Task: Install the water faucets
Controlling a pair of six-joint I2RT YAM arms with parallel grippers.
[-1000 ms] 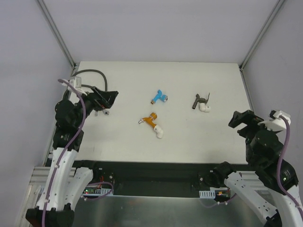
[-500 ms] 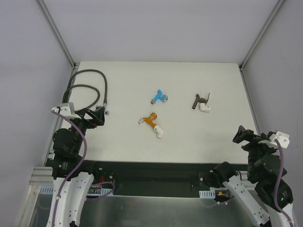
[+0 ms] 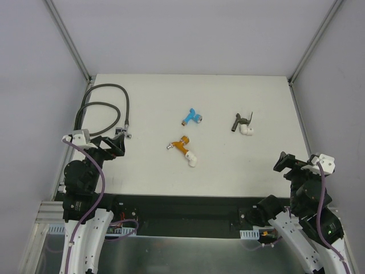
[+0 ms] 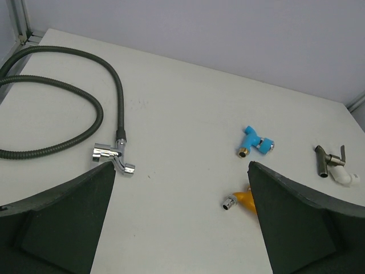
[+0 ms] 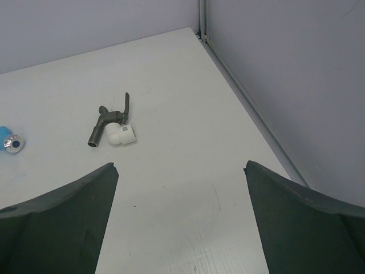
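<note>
Three lie apart on the desk: orange faucet, blue faucet just beyond it, grey-brown faucet beyond-right. Left claw gapes empty well left of the orange faucet; right claw, likewise agape, is well right.

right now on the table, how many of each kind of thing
faucets: 3 (orange, blue, grey)
white elbows: 2
hose: 1
total: 6
</note>
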